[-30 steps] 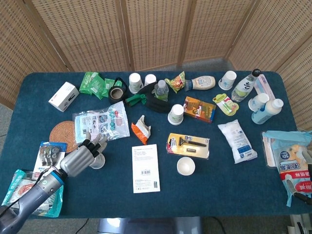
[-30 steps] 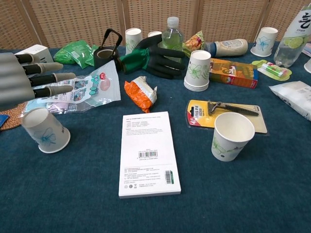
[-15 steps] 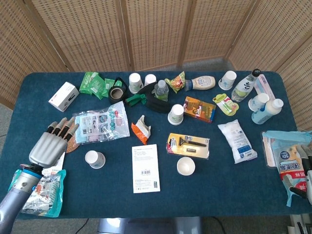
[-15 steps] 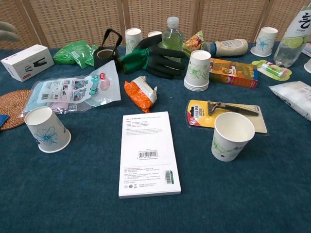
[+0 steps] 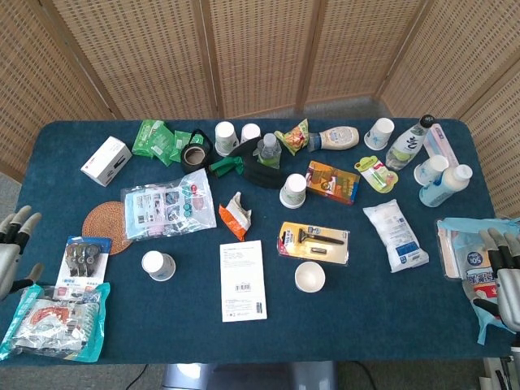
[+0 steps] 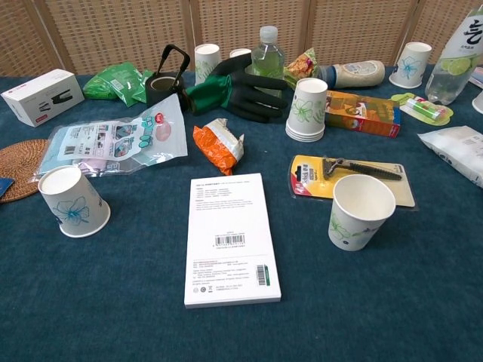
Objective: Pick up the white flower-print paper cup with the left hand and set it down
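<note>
The white flower-print paper cup [image 5: 158, 265] [image 6: 73, 201] stands upside down on the blue table, just right of the woven coaster [image 5: 104, 227]. Nothing touches it. My left hand [image 5: 11, 250] hangs at the table's far left edge, well left of the cup, fingers apart and holding nothing. It does not show in the chest view. My right hand [image 5: 502, 272] shows at the far right edge over a blue wipes packet [image 5: 479, 252], fingers extended and holding nothing.
A white booklet [image 5: 243, 279] [image 6: 232, 237] lies right of the cup, and a clear mask pouch [image 5: 167, 204] [image 6: 113, 141] behind it. An upright paper cup [image 5: 309, 277] [image 6: 361, 211] stands near the razor card [image 5: 314, 242]. Packets [image 5: 57, 318] lie at front left.
My left hand has let go of the cup and drawn back to the left, off to the table's edge. The cup stays standing where it was. My right hand has come further into view.
</note>
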Controlling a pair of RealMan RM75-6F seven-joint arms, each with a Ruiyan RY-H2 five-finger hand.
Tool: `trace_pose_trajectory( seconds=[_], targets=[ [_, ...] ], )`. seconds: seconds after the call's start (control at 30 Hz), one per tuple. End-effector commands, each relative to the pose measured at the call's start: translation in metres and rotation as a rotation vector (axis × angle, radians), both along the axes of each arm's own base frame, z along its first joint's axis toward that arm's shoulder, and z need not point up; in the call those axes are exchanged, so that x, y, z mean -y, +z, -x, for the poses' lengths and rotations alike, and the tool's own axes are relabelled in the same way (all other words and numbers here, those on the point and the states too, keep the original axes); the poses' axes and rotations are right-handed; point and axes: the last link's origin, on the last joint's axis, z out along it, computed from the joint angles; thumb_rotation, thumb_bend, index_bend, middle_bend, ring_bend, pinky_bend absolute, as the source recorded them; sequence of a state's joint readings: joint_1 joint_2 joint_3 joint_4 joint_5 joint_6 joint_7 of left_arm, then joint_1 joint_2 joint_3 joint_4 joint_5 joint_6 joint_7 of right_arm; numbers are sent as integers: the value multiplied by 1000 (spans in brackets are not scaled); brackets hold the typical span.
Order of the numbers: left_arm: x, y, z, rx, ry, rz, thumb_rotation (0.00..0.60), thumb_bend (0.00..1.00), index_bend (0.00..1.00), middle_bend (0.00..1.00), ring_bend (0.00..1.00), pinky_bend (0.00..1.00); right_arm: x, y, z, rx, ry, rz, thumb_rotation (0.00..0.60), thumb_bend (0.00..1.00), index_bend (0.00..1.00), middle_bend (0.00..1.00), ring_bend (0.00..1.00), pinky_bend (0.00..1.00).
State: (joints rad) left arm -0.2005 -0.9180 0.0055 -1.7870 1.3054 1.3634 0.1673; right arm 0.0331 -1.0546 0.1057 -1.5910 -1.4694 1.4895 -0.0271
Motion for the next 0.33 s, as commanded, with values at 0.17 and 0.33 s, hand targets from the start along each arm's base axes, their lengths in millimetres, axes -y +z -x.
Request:
trace_pose_trajectory(
  seconds=[0.17, 0.33],
  targets=[
    [20, 14, 19, 30, 49, -75, 599, 410, 0, 0, 0, 166, 4, -4, -1, -2, -10, -14, 535, 351, 0, 0, 0, 0],
    [22, 13, 24, 48, 63, -95, 598, 410, 0, 0, 0, 165, 6, -7, -3, -4, -9, -25, 537, 351, 0, 0, 0, 0]
  ],
)
